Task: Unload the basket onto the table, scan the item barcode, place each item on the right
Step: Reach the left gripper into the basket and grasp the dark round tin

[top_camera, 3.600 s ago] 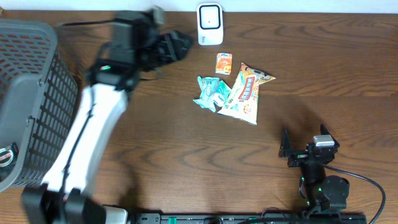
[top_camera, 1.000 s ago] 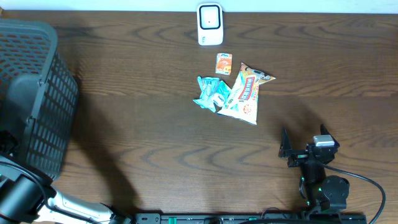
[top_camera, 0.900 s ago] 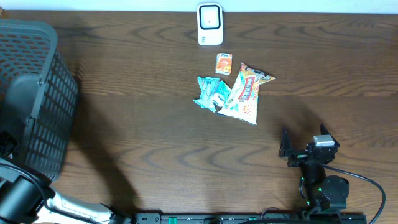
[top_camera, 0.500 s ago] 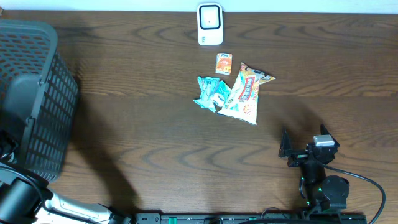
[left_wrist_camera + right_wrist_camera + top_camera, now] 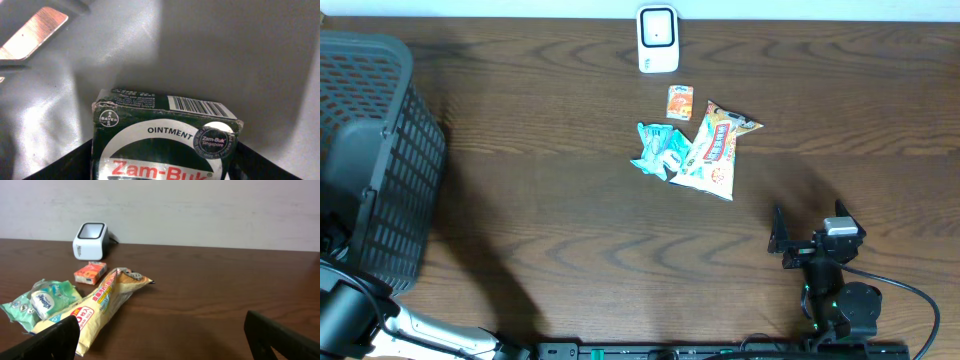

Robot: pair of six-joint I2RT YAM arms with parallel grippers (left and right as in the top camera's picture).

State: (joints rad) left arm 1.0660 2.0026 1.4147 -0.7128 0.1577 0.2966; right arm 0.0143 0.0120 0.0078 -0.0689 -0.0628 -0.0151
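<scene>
A dark green Zam-Buk ointment box (image 5: 165, 130) fills the left wrist view, its barcode (image 5: 196, 105) on the top face. My left gripper (image 5: 162, 167) is shut on the box, one dark finger (image 5: 70, 162) against each side, above the grey basket floor (image 5: 210, 55). In the overhead view this gripper is hidden down in the basket (image 5: 370, 150). The white scanner (image 5: 658, 40) stands at the table's far edge. My right gripper (image 5: 800, 240) rests open near the front right, nothing between its fingers (image 5: 55, 340).
A small orange box (image 5: 680, 101), a teal tissue pack (image 5: 660, 148) and a yellow snack bag (image 5: 715, 150) lie together in front of the scanner. The tall dark mesh basket takes up the left side of the table.
My left arm has swung from beside the scanner back to the basket. Over the last second it has hardly shifted. The right arm and the table items have not moved.
</scene>
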